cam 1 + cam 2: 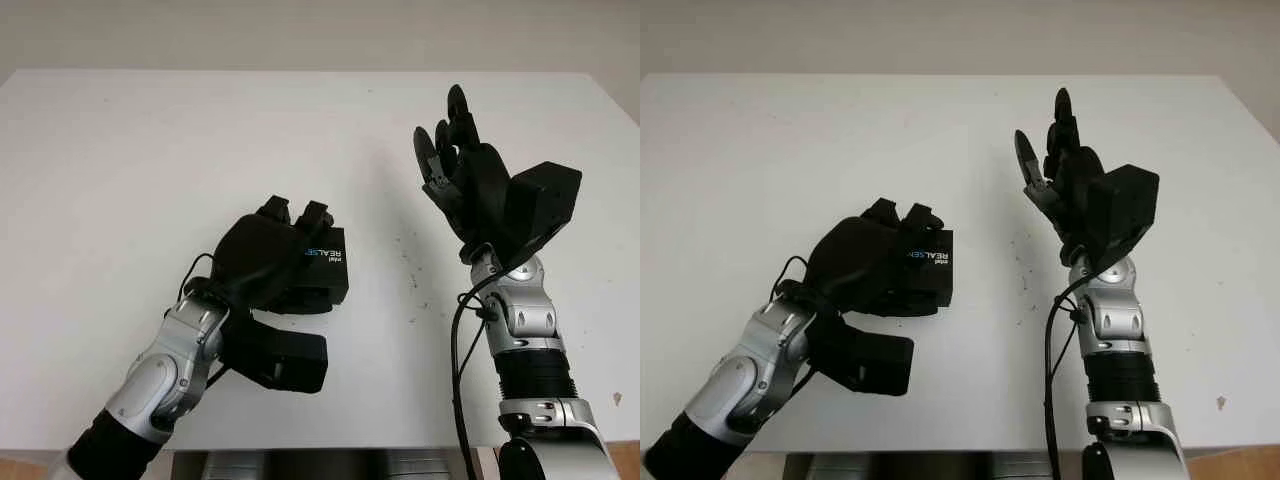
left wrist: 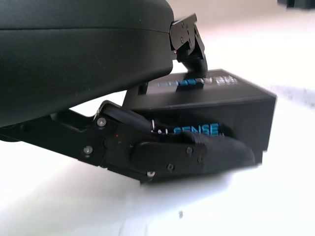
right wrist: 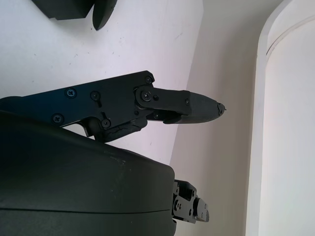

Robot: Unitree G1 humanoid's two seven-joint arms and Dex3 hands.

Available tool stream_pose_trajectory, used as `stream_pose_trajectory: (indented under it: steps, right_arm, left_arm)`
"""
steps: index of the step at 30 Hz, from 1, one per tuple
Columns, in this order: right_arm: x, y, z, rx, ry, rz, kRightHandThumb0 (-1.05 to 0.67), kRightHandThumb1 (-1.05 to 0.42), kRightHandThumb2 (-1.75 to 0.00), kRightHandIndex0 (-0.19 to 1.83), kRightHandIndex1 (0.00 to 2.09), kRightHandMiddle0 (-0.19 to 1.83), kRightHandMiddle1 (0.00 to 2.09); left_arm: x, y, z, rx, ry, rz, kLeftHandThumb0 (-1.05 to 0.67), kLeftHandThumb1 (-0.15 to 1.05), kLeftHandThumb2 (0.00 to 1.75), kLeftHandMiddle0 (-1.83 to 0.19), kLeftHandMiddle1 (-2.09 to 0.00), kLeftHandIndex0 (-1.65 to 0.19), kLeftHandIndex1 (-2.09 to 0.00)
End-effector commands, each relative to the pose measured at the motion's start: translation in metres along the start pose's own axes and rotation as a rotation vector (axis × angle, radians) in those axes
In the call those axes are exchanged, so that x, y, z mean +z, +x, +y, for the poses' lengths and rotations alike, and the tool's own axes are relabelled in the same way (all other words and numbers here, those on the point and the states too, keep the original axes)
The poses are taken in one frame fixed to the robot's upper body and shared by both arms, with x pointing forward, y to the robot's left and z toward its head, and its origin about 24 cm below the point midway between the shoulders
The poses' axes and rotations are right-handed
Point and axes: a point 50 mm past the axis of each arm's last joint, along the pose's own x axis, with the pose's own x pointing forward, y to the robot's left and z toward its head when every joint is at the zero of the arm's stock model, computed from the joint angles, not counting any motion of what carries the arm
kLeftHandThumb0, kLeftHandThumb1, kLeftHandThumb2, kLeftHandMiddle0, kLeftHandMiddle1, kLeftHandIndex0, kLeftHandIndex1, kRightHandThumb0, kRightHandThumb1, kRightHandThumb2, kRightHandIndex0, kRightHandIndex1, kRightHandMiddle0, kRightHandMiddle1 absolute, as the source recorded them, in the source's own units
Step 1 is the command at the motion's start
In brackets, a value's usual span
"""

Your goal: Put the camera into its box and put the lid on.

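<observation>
On the white desk [image 1: 120, 150], as seen from the head cameras, the closed black cardboard box with blue lettering [image 1: 325, 262] is gripped by the left hand [image 1: 262, 258] near the front edge, while the right hand [image 1: 462, 165] is held open in the air well to the right, grasping nothing. From the left wrist view, a finger [image 2: 197, 155] is seen pressed along the box's side; the lid is best seated by even downward pressure. Ample bare desk is left behind and around the box.
</observation>
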Motion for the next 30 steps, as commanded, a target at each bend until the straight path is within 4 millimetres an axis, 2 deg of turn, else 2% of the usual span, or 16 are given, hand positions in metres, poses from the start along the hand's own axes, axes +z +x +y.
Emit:
stream_pose_trajectory:
  steps: [1,4,12,16,19,23,30]
  right_arm:
    - [0.005,-0.001,-0.002,-0.004,-0.005,-0.019,-0.55,-1.05,-0.44,-0.19,0.0,-0.19,0.01]
    - [0.005,-0.001,-0.002,-0.004,-0.004,-0.012,-0.56,-1.05,-0.44,-0.19,0.0,-0.19,0.01]
    - [0.006,0.0,-0.001,-0.001,-0.001,-0.019,-0.54,-1.05,-0.45,-0.19,0.0,-0.19,0.01]
    - [0.006,-0.001,-0.002,0.001,-0.003,-0.026,-0.53,-1.05,-0.46,-0.19,0.0,-0.19,0.01]
    - [0.007,-0.001,-0.002,0.001,-0.003,-0.028,-0.52,-1.05,-0.46,-0.19,0.0,-0.19,0.0]
    - [0.007,-0.001,-0.002,0.006,0.003,-0.029,-0.52,-1.05,-0.47,-0.19,0.0,-0.19,0.0]
    - [0.008,-0.001,-0.002,0.002,-0.002,-0.031,-0.53,-1.05,-0.46,-0.19,0.0,-0.19,0.0]
  left_arm:
    - [0.004,-0.004,-0.004,-0.019,-0.027,0.003,-0.68,1.05,0.49,0.12,-0.05,0.17,-0.14]
    - [0.005,-0.006,-0.008,-0.028,-0.057,0.013,-0.7,1.05,0.49,0.18,-0.01,0.19,-0.02]
    - [0.005,-0.009,-0.018,-0.063,-0.116,0.042,-0.79,1.05,0.5,0.19,0.0,0.19,0.0]
    - [0.004,-0.009,-0.021,-0.105,-0.129,0.041,-0.85,1.05,0.6,0.19,0.0,0.19,0.0]
    - [0.003,-0.009,-0.022,-0.148,-0.122,0.005,-0.94,1.05,0.76,0.19,0.0,0.19,0.0]
    - [0.002,-0.008,-0.021,-0.25,-0.183,-0.024,-1.04,1.05,0.88,0.19,0.0,0.19,0.0]
    - [-0.005,0.002,-0.01,-0.505,-0.288,-0.056,-1.05,1.05,0.89,0.19,0.0,0.19,0.0]
